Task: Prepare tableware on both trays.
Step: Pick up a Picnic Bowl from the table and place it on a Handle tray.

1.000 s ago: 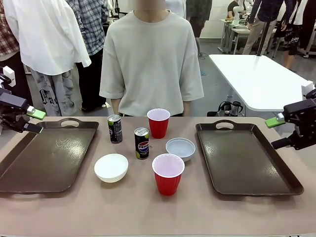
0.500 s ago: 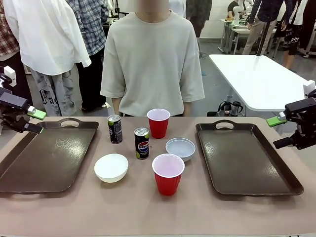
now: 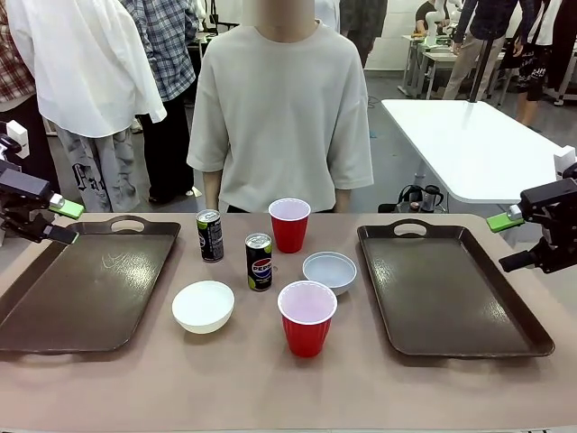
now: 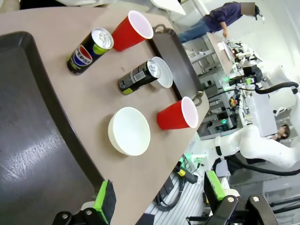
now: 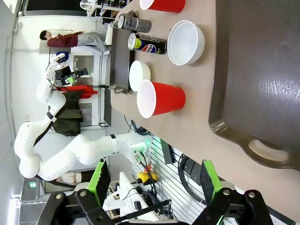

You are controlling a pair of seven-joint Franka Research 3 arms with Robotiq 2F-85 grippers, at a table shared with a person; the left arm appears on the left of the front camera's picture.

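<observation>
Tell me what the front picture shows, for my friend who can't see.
Two red cups, two small bowls and two drink cans stand on the table between two brown trays, none on a tray yet. A person stands behind. The left gripper and right gripper hover open at the sides.

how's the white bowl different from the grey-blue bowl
Colour: the white bowl is creamy white, the grey-blue bowl pale blue-grey.
Place: the white bowl sits nearer the left tray and the robot's side; the grey-blue bowl sits close beside the right tray, farther back.
Neighbour: the grey-blue bowl is just behind the near red cup; the white bowl stands apart to its left.
Both are upright, empty, on the bare table.
</observation>
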